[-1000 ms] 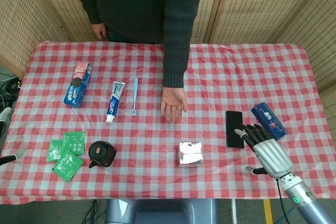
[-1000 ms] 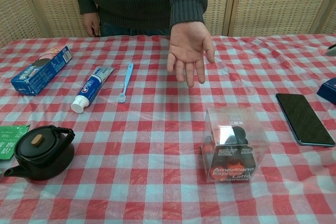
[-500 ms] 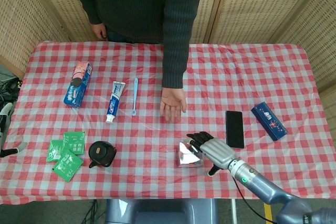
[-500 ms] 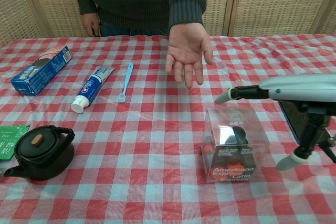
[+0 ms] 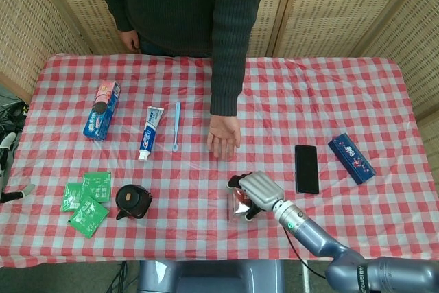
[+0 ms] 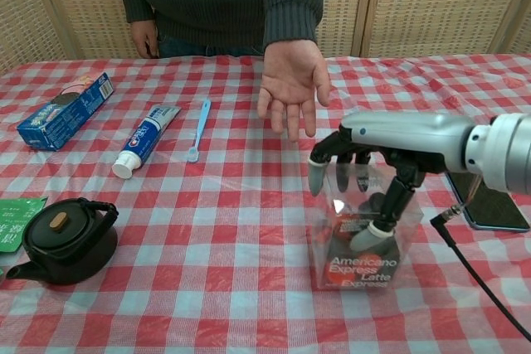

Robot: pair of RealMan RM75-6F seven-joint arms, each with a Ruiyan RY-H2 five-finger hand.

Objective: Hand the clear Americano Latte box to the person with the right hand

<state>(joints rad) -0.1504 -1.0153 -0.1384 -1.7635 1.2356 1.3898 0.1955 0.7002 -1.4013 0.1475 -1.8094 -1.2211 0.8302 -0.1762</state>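
The clear Americano Latte box (image 6: 358, 264) stands near the table's front edge, right of centre, and shows in the head view as a shiny box (image 5: 240, 206). My right hand (image 6: 390, 143) comes over it from the right and grips it, with fingers (image 6: 318, 176) down its left side and the thumb on its front. In the head view the right hand (image 5: 259, 189) covers most of the box. The person's open palm (image 6: 290, 89) waits just behind the box, also seen in the head view (image 5: 224, 136). My left hand (image 5: 8, 169) shows only at the far left edge, fingers apart, holding nothing.
A black phone (image 5: 306, 168) and a blue box (image 5: 351, 158) lie right of the hand. Toothpaste (image 5: 151, 132), a toothbrush (image 5: 176, 125) and a cookie box (image 5: 102, 110) lie at the left. A black teapot (image 6: 62, 240) and green packets (image 5: 88, 200) sit front left.
My right hand has swung in from the right, past the phone, and closed around the box. The box has shifted slightly left. The person's palm has barely moved.
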